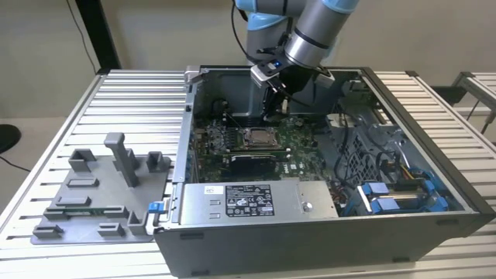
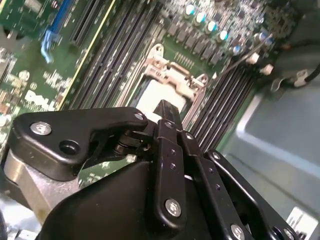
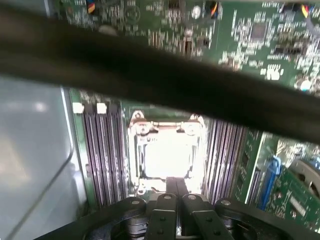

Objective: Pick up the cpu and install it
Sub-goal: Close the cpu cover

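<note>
You are working with one open computer case standing on the slatted desk. Inside it one green motherboard is lying flat. One silver power-supply box is sitting along the near wall, and blue drive brackets are sitting toward the exterior view's right.

The cpu is lying in the socket at the middle of that board. Its bright square top is showing in both wrist views, framed by the metal socket bracket. Dark memory slots are running along two sides of it.

Your tool is hanging inside the case just above the board. It is beside the socket on the far side and is not touching the chip. In both wrist views its two black fingers are pressing together with nothing between them.

Outside the case, at the exterior view's left, one grey tray is resting on the desk. It is carrying several grey plastic blocks and one tall post.
</note>
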